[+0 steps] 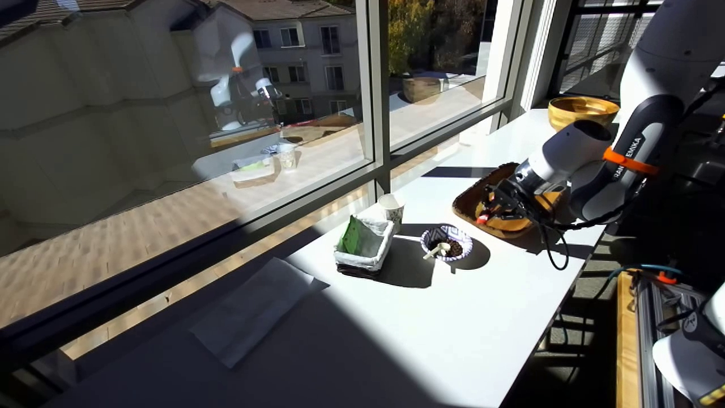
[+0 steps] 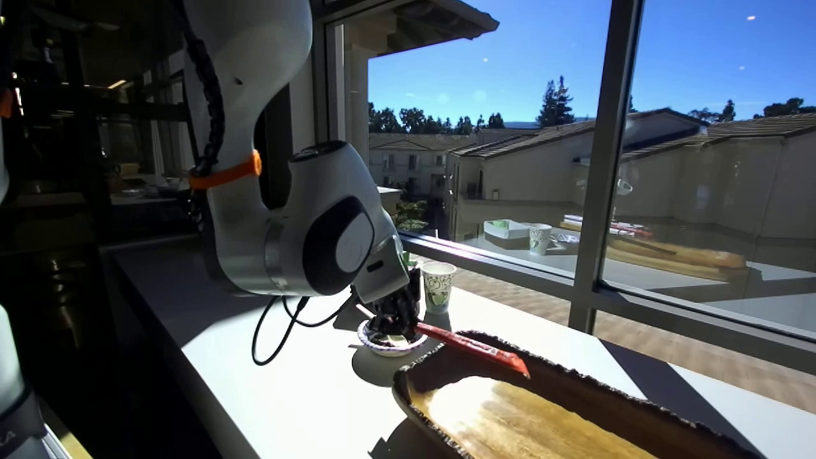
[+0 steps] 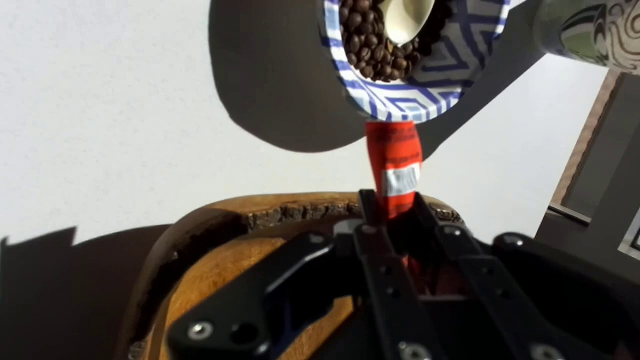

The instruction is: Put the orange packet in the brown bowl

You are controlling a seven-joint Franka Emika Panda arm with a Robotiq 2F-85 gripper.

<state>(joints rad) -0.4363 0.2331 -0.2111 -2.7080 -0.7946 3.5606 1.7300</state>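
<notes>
We see gripper (image 3: 395,204) clamped on orange packet (image 3: 394,155), abv end of brown bowl (image 2: 548,424); blue/wht bowl (image 3: 400,104) w/ beans (image 3: 367,47) stands nr.

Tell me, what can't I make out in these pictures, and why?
Orange packet: in the wrist view, its print is blurred and the pincer hides part of it.
Long brown bowl: in an exterior view, the bottom edge cuts off one end.
Round wooden bowl: in an exterior view, the arm hides part of its base.
Paper cup: in both exterior views, its wall hides the bottom inside.
</notes>
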